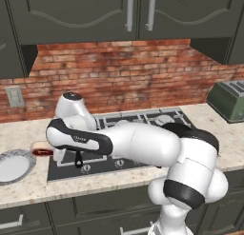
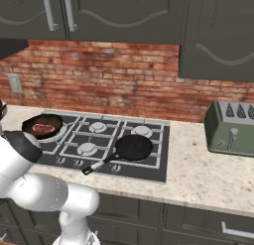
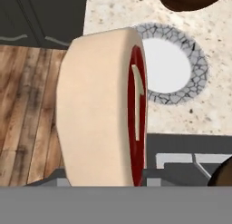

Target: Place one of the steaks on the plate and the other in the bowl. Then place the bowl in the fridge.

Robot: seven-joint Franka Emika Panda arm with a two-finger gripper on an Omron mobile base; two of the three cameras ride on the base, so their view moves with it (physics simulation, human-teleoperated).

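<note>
A steak [image 3: 102,109] is seen edge-on directly in front of the hand camera, with its wide pale fat rim turned to the lens and a thin strip of red meat at its right side. The fingers show at the bottom of the view on both sides of it, closed on it and holding it. In the left base view the same steak [image 1: 42,149] is seen as a small pale and red piece just beside the wrist of the arm, above the worktop [image 1: 28,186], between the left edge of the cooktop [image 1: 143,119] and the plate [image 1: 14,166].

The plate lies flat on the worktop near its front edge, to the left of the cooktop, and nothing is on it. In the hand view the plate [image 3: 197,64] is seen behind the steak, with its white centre bare. Part of the reddish-brown bowl [image 3: 188,0] is seen at the top edge of the hand view, on the worktop beyond the plate.

The second steak [image 2: 43,128] lies in a black frying pan [image 2: 31,121] on the rear left burner of the cooktop. A second black frying pan [image 2: 133,147] stands empty on the front part of the cooktop, with its handle pointing toward the front edge. A green toaster [image 2: 233,130] stands on the worktop at the right, well apart from the cooktop.
</note>
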